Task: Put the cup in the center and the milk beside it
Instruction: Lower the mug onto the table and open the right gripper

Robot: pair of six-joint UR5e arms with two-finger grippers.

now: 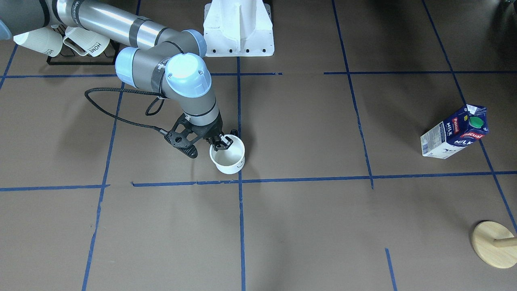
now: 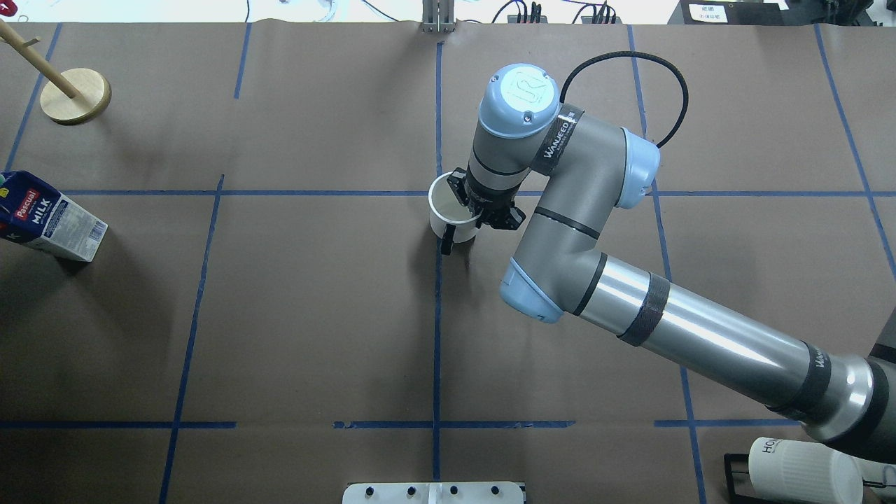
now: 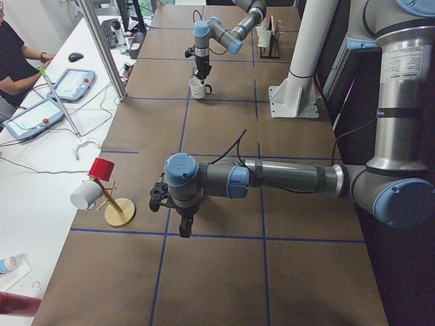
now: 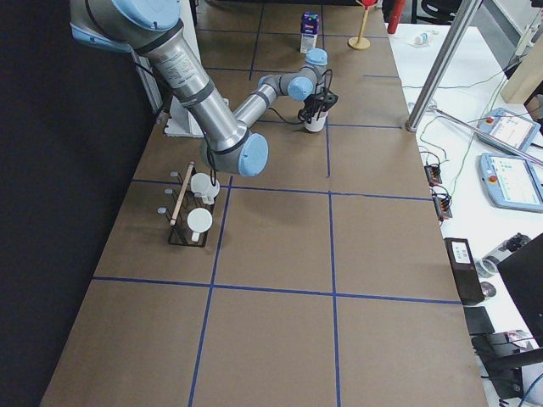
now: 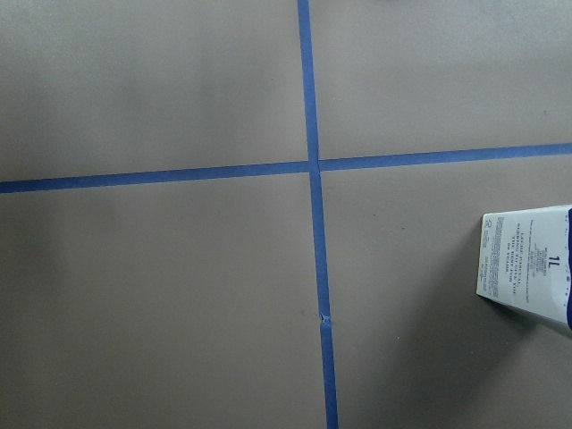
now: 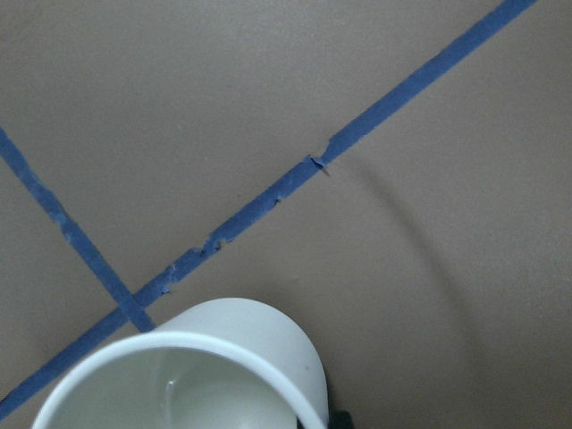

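The right end effector (image 1: 220, 141) is pinching the rim of the cup (image 1: 228, 157), one finger inside the mouth and one outside, with its wrist pointing straight down. The overhead exterior view is showing the cup's black handle (image 2: 446, 245) turned toward the robot, which the front-facing view is partly showing behind the rim; the front-facing and exterior left views are also showing the small black face mark on the side. The cup is sitting upright just beside the center (image 1: 240, 182), on the robot's side of the crossing. The right wrist view is confirming that crossing close to the rim, but no view is settling whether the base is touching the desk (image 1: 307, 234). The left end effector (image 3: 183, 227) is appearing only in the exterior left view, pointing down, and I cannot tell whether its fingers are spread or pressed together. Its wrist camera is catching a bottom corner of the milk (image 1: 454, 133) at the frame's right edge. The milk is standing upright near the desk's end on the robot's left, well apart from the cup, with a broad stretch of brown surface lying between them. A wooden stand (image 1: 494, 242) is sitting beyond the milk near the operators' edge. Ribbed mugs on a black rack (image 1: 80, 56) are lying under the right arm at the opposite end, near the robot's edge.
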